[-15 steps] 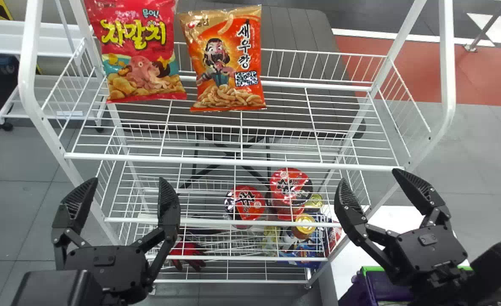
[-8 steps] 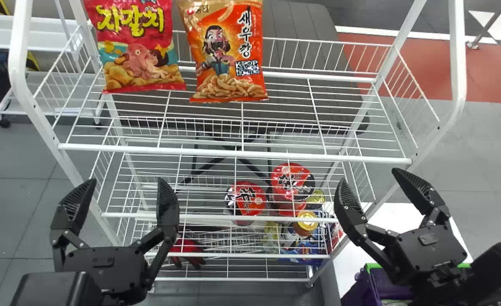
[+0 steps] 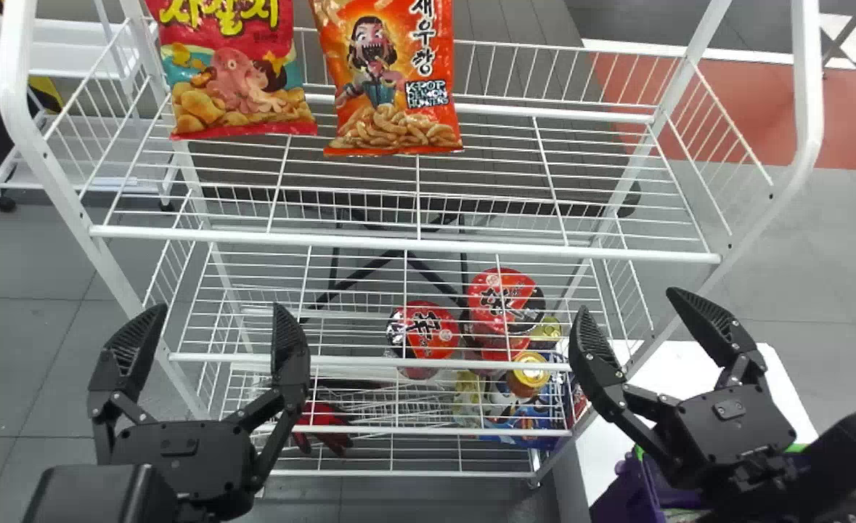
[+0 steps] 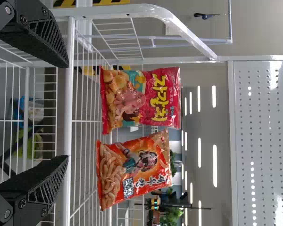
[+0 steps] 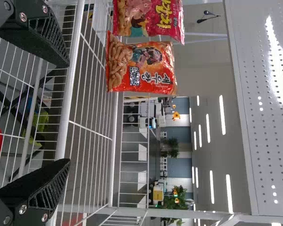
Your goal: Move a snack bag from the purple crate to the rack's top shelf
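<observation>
Both grippers stand open and empty in front of the white rack: the left gripper [image 3: 218, 341] at the head view's lower left, the right gripper [image 3: 642, 327] at its lower right. The top shelf [image 3: 398, 241] holds a red snack bag [image 3: 235, 80] at the left and an orange snack bag [image 3: 391, 80] beside it, both upright. At the bottom right is the purple crate [image 3: 620, 490], partly hidden under the right gripper; its contents are mostly covered. The left gripper [image 4: 68, 110] and right gripper [image 5: 70, 112] have spread fingers before the shelf's front rail in their wrist views.
Lower shelves hold red cup noodles [image 3: 428, 334], a yellow-lidded jar [image 3: 528, 374], blue packages [image 3: 526, 425] and a red glove [image 3: 322, 425]. A white tabletop [image 3: 769, 378] lies right of the rack, behind the crate. The rack's right front post [image 3: 754, 196] rises beyond the right gripper.
The rack and its bags have shifted upward and grown larger in the head view, with the rack's posts spreading outward. Both grippers have moved down a little, still open.
</observation>
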`<state>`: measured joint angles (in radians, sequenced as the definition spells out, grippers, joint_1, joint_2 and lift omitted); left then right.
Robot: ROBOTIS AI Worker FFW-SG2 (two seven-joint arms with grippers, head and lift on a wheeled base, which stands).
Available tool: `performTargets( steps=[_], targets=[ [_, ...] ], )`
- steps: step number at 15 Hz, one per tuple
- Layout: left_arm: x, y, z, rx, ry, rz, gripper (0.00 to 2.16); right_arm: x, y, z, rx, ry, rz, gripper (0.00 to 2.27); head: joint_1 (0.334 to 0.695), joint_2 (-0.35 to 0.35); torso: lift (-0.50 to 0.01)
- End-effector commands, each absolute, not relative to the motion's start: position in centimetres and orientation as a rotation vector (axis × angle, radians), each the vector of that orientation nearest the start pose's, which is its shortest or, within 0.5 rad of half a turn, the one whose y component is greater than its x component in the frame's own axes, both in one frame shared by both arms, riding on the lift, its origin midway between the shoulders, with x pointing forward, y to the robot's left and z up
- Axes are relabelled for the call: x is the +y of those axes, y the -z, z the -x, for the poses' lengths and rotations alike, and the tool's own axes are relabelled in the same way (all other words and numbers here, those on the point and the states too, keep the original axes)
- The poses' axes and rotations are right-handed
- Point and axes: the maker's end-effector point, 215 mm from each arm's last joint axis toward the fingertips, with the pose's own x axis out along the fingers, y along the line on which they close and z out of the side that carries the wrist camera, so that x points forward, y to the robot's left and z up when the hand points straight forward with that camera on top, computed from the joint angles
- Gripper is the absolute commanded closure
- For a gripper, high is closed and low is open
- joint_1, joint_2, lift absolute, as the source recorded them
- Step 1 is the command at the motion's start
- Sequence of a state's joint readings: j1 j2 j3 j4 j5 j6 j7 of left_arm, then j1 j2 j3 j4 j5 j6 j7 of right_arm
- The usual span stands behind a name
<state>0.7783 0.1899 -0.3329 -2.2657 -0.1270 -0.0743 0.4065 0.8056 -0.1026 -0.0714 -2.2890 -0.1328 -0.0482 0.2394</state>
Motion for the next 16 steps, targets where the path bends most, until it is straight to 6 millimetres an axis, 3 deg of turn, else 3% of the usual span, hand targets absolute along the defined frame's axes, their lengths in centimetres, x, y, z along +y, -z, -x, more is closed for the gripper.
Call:
performTargets(
  steps=[1, 16],
  targets=[
    [14.85, 30.67, -34.52, 0.009, -0.026, -0.030, 0.14, -20.73, 30.78, -35.85, 0.034, -0.253, -0.015, 0.09, 0.695, -0.098, -0.149],
    [15.08, 30.76, -34.33, 0.009, -0.039, -0.037, 0.14, -20.58, 30.63, -35.76, 0.032, -0.260, -0.016, 0.09, 0.695, -0.091, -0.209]
  ],
)
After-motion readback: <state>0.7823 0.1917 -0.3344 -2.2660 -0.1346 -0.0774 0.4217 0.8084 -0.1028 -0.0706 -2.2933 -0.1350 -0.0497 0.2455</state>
